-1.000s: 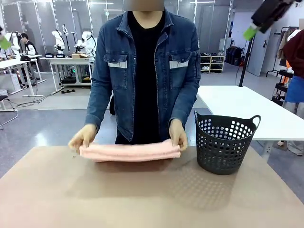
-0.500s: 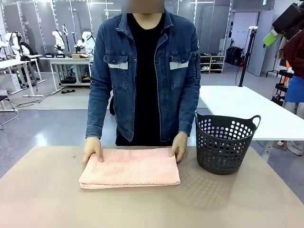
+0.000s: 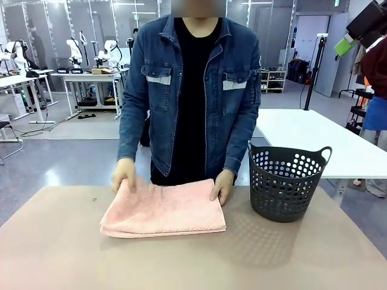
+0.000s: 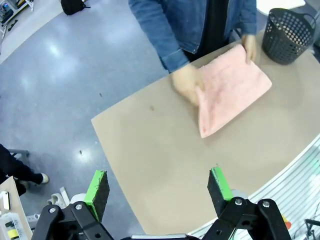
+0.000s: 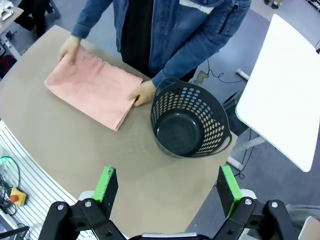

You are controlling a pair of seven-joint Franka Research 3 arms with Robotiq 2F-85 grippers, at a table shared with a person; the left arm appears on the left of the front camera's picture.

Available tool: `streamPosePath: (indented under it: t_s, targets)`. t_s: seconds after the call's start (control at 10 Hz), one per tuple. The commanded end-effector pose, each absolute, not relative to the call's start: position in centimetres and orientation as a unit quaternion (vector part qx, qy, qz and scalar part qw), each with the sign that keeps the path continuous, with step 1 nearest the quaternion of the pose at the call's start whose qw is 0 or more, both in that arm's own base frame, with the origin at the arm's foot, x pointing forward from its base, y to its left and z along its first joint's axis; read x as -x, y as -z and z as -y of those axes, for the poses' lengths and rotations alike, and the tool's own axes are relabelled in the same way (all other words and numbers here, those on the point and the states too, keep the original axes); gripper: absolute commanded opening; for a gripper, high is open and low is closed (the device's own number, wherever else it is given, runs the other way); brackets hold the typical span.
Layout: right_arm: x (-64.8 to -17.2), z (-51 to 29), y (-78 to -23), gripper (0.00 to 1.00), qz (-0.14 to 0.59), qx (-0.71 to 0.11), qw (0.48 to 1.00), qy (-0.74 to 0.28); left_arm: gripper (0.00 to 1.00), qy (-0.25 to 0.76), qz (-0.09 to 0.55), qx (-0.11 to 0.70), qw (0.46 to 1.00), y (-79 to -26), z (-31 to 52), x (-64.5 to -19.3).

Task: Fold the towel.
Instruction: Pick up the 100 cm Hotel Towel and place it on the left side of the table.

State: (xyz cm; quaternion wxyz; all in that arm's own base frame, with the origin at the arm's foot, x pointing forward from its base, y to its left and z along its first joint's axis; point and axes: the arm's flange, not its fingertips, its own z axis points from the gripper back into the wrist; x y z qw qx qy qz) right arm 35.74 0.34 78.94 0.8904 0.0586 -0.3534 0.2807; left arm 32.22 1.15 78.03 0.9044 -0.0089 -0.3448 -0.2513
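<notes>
The salmon-pink towel (image 3: pixel 163 209) lies folded in a rectangle on the brown table (image 3: pixel 181 263), at its far middle. The person's two hands (image 3: pixel 124 175) (image 3: pixel 222 185) hold its far corners, the one at the left lifting its corner. My left gripper (image 4: pixel 158 186) hangs high above the table's corner, open and empty, with the towel (image 4: pixel 232 90) far below it. My right gripper (image 5: pixel 167 186) is also open and empty, high over the table's near edge, looking down on the towel (image 5: pixel 92 87). One green pad of the right gripper (image 3: pixel 343 46) shows at the top right of the front view.
A dark perforated basket (image 3: pixel 287 181) stands empty on the table to the right of the towel, also seen as the basket (image 5: pixel 190 120) from above. A white table (image 3: pixel 314 139) stands behind it. The near half of the brown table is bare.
The person laid the folded towel down flat and shifted both hands along its far edge, skewing it slightly. The right gripper swung to the upper right corner of the front view.
</notes>
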Motion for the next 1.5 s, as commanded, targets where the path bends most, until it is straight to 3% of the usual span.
streamPosePath:
  t_s: [0.0, 1.4]
  targets:
    - [-35.87, -0.25, -79.10, 1.00, 0.356, -0.064, 0.891, -0.274, 1.00, 0.248, 0.340, 0.007, 0.907, -78.37, -1.20, -32.22]
    - [-35.87, -0.25, -79.10, 1.00, 0.356, -0.064, 0.891, -0.274, 1.00, 0.248, 0.340, 0.007, 0.907, -78.37, -1.20, -32.22]
